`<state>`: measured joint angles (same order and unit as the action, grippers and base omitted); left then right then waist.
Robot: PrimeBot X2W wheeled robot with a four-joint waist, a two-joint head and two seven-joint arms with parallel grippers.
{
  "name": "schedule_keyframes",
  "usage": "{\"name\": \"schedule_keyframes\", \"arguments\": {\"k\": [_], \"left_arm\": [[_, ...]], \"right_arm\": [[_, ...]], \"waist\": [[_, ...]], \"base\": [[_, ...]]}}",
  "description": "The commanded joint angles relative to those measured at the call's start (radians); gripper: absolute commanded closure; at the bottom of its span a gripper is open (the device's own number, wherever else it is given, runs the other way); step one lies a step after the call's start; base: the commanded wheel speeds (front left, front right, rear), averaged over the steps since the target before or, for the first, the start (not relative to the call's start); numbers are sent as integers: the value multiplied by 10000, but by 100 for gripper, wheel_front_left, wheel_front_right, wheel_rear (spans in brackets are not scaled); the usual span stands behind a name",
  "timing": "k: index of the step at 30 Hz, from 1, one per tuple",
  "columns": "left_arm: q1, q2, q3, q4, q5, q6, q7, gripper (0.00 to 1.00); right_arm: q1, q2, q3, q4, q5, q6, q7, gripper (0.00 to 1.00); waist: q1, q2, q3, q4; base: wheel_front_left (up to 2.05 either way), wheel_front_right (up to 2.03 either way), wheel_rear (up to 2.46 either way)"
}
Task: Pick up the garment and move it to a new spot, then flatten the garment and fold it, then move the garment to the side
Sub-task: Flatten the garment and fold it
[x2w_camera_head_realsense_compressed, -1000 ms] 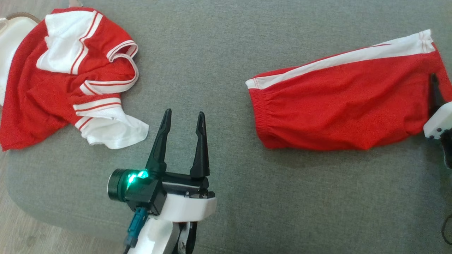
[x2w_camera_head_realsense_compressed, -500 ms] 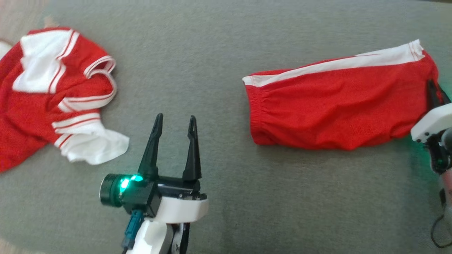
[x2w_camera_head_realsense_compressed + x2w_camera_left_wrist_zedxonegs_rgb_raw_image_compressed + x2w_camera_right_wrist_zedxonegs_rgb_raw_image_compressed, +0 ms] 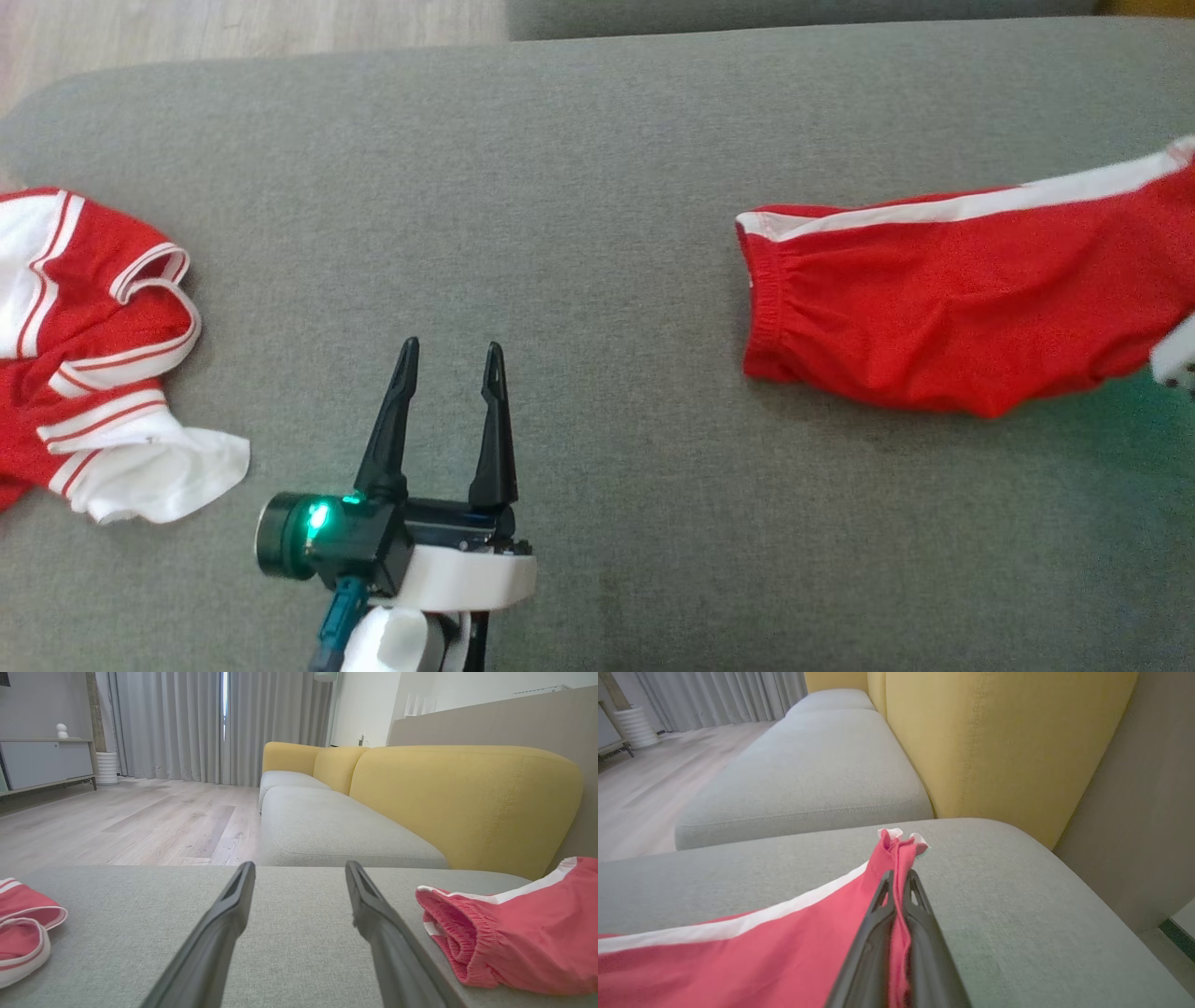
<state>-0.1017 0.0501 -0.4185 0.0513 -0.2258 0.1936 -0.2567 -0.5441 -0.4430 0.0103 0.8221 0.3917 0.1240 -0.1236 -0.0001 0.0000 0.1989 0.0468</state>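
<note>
Grey sofa, yellow backrest; pale wood floor beside it, grey curtains and low cabinet beyond it.

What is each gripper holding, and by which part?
The right gripper pinches the red fabric shorts with a white stripe at the leg-hem end; left gripper is open, holding nothing.

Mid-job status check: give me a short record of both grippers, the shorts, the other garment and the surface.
left gripper: open, empty, above bare cushion between the two garments
right gripper: shut on the shorts' hem, at the white-stripe corner
shorts: red with a white side stripe, stretched out on the right, waistband toward the left gripper
jersey: red and white, crumpled at the left, no gripper on it
cushion: grey fabric
</note>
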Motion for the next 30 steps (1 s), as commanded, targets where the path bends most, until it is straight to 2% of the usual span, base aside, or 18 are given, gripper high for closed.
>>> {"name": "schedule_keyframes", "arguments": {"k": [1,7,12,15,20,28,29,30], "left_arm": [[-77,1,365,-252,172,-7,-51,0],[-67,1,457,-127,169,-61,-51,0],[-20,1,442,-19,165,-76,-51,0],[27,1,443,26,130,-87,-51,0],[-30,1,346,76,22,-95,-51,0],[-76,1,232,102,-169,-99,-51,0],[-59,1,236,108,-181,-95,-51,0],[-42,1,242,116,-191,-92,-51,0]], "right_arm": [[-305,15,276,-551,-69,67,-183,100],[-354,987,1068,-2239,-279,67,-365,100],[117,2151,1937,-3757,-266,67,-107,100],[538,2783,2545,-4161,-369,67,55,100],[1008,3506,3356,-3517,-754,67,186,100],[870,3874,3886,-1401,-721,67,-480,100],[841,3890,3902,-1225,-589,67,-571,66],[811,3903,3920,-1138,-420,67,-684,0]], "waist": [[1,0,-56,-92],[1,0,-160,-174],[1,0,-242,-18],[1,0,-265,90],[1,0,-238,311],[1,0,-252,582],[1,0,-276,582],[1,0,-298,579]], "base": [[0,0,0],[0,0,0],[0,0,0],[0,0,0],[0,0,0],[0,0,0],[0,0,0],[0,0,0]]}}
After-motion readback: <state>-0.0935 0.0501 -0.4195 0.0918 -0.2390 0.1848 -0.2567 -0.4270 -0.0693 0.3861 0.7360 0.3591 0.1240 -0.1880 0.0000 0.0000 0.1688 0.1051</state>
